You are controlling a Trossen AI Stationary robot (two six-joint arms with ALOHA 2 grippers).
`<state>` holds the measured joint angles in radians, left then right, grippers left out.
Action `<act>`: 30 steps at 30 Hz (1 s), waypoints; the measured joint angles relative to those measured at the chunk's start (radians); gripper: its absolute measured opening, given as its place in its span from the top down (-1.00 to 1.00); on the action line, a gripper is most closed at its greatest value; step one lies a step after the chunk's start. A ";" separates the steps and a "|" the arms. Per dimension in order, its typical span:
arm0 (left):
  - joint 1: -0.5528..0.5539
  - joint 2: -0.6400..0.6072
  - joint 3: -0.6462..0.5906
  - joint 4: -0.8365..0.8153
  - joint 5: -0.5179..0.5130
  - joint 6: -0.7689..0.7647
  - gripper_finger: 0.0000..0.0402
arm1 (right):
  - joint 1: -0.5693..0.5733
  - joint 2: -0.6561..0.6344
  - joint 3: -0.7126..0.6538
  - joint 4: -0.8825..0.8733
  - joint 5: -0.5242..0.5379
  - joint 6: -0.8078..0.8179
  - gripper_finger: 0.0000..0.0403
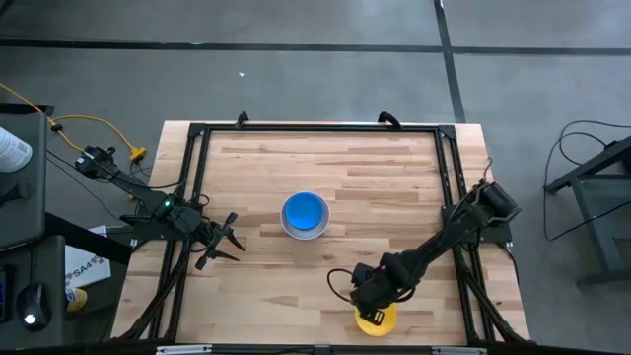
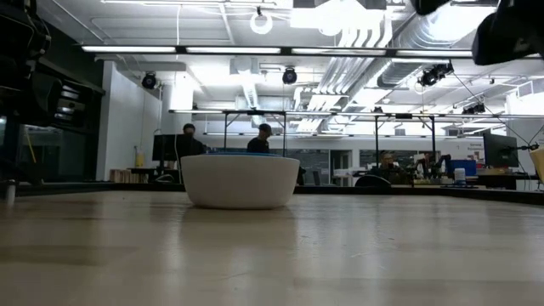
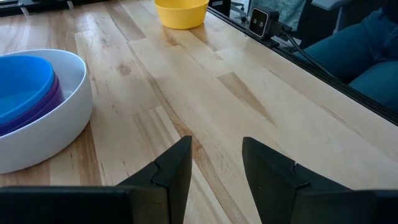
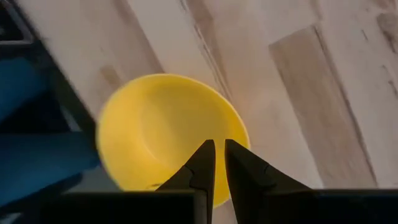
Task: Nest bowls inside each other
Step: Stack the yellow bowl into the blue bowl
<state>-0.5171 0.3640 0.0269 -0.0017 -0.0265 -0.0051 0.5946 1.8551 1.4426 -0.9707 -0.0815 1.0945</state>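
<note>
A white bowl (image 1: 304, 217) rests on its base at the table's middle, with a purple bowl (image 3: 55, 98) and a blue bowl (image 3: 23, 81) nested in it. A yellow bowl (image 1: 376, 320) sits upright near the front edge, right of centre. My right gripper (image 4: 219, 155) points down over the yellow bowl (image 4: 165, 130), above its rim. Its fingers are all but together, with nothing between them, and I see no touch. My left gripper (image 3: 216, 163) waits open at the table's left side (image 1: 222, 242), low over bare wood.
A black frame (image 1: 197, 177) runs around the tabletop, with a small camera (image 3: 261, 22) on its front rail near the yellow bowl. Bare wood lies between the white bowl (image 2: 241, 180) and the yellow one. People sit in the room beyond.
</note>
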 joint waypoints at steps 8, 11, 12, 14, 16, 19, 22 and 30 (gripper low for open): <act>0.000 0.000 0.000 0.000 0.000 0.000 0.30 | 0.007 -0.076 -0.123 0.042 0.016 0.018 0.85; 0.000 0.000 0.000 0.000 0.000 0.000 0.30 | 0.008 -0.088 -0.181 0.129 -0.038 0.007 0.85; 0.000 0.000 0.000 0.000 0.000 0.000 0.30 | 0.010 -0.089 -0.190 0.162 -0.050 -0.017 0.85; 0.000 0.000 0.000 0.000 0.000 0.000 0.30 | 0.021 -0.090 -0.197 0.199 -0.051 -0.068 0.85; 0.000 0.000 0.000 0.000 0.000 0.000 0.30 | 0.037 -0.092 -0.197 0.203 -0.033 -0.112 0.85; 0.000 0.000 0.000 0.000 0.000 0.000 0.30 | 0.058 -0.092 -0.197 0.197 -0.011 -0.148 0.85; 0.000 0.000 0.000 0.000 0.000 0.000 0.30 | 0.072 -0.092 -0.197 0.192 0.021 -0.163 0.85; 0.000 0.000 0.000 0.000 0.000 0.000 0.30 | 0.073 -0.108 -0.197 0.143 0.085 -0.236 0.85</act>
<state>-0.5174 0.3639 0.0269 -0.0017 -0.0263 -0.0051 0.6678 1.7467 1.2457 -0.8274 0.0038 0.8582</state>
